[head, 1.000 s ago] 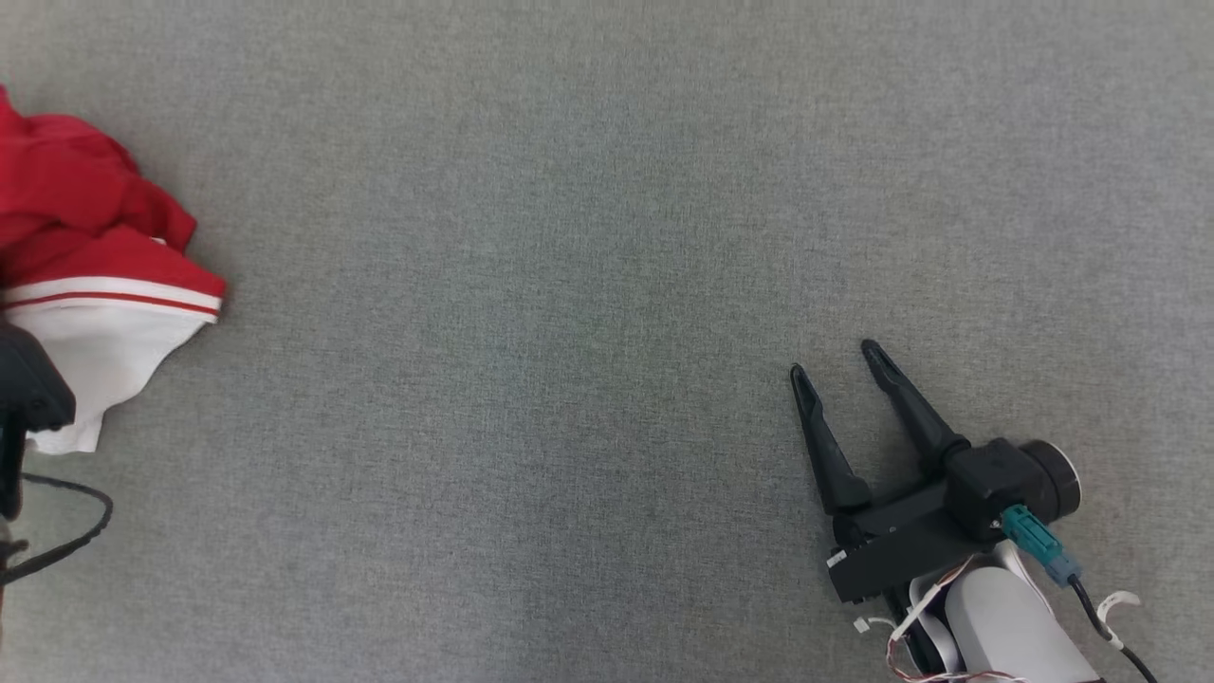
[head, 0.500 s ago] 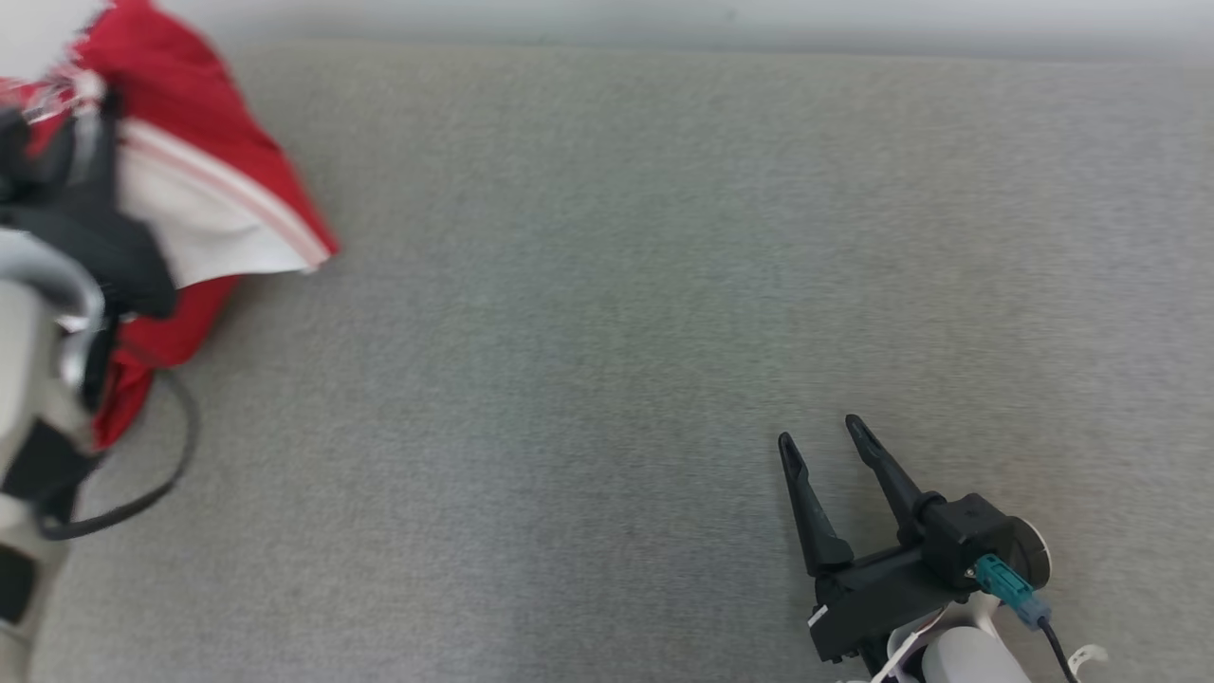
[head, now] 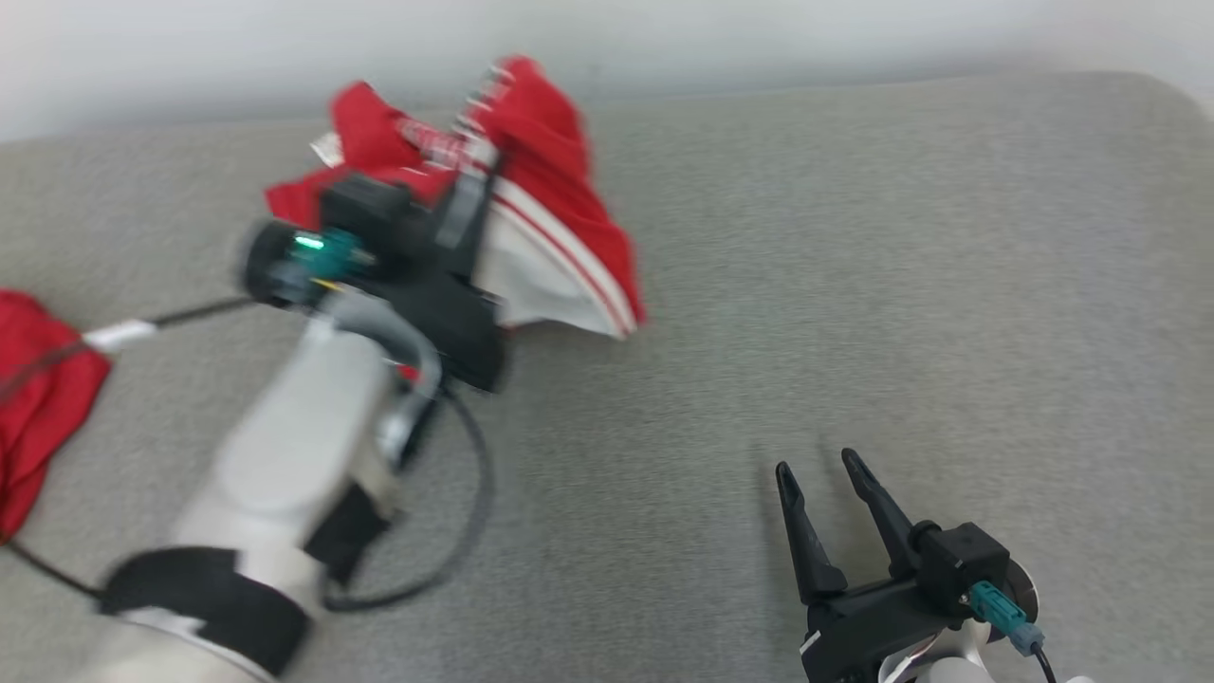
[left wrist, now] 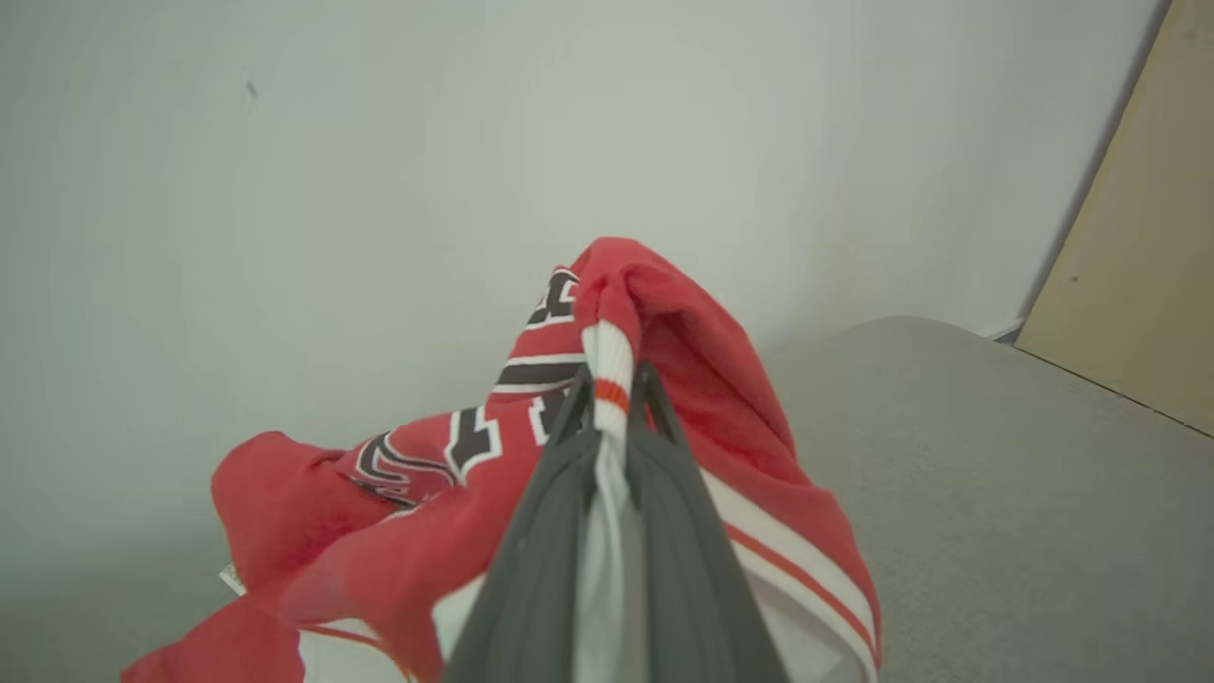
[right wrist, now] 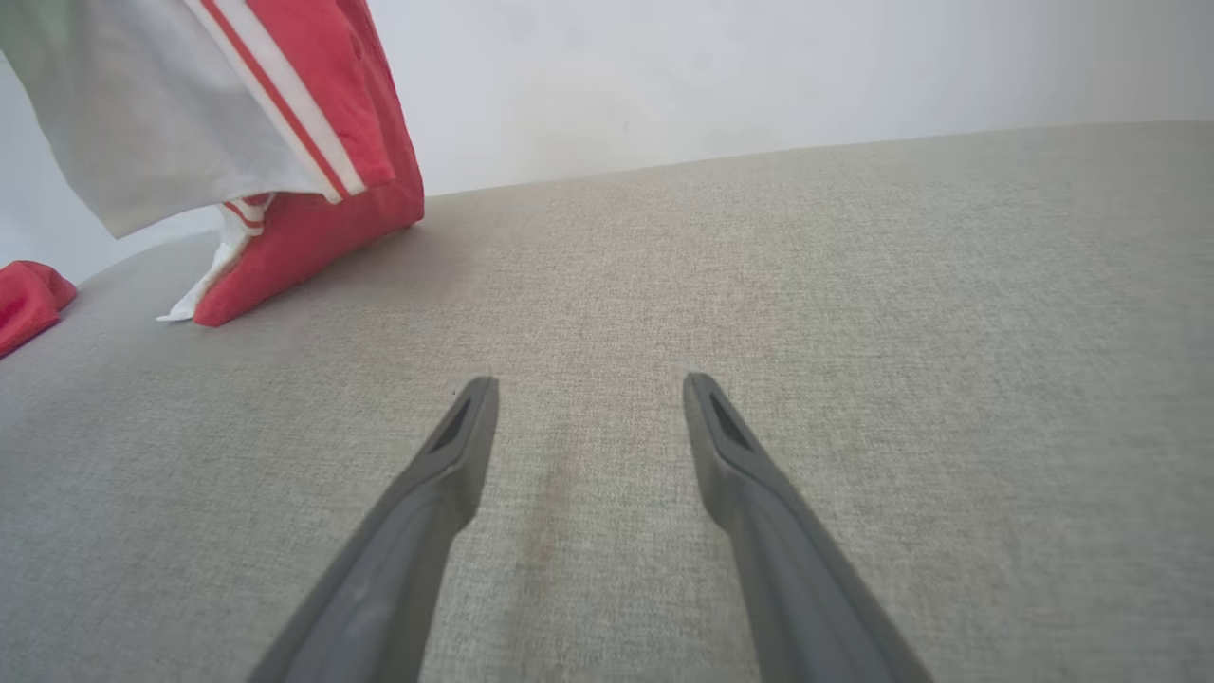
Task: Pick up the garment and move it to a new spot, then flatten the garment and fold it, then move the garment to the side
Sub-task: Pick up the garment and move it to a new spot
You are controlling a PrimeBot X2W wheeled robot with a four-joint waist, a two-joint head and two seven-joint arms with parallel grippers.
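So the left gripper [left wrist: 612, 384] is pinched shut on the garment [left wrist: 730, 417] by its striped hem, bunched ahead and left of the wide-open, empty right gripper [head: 816, 462].

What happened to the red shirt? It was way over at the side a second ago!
The left claw, keeping its grip on the red and white garment, has lifted it and swung it in toward the right claw; its lower end touches the grey surface. The head view shifted as well. The right claw stayed open and empty.
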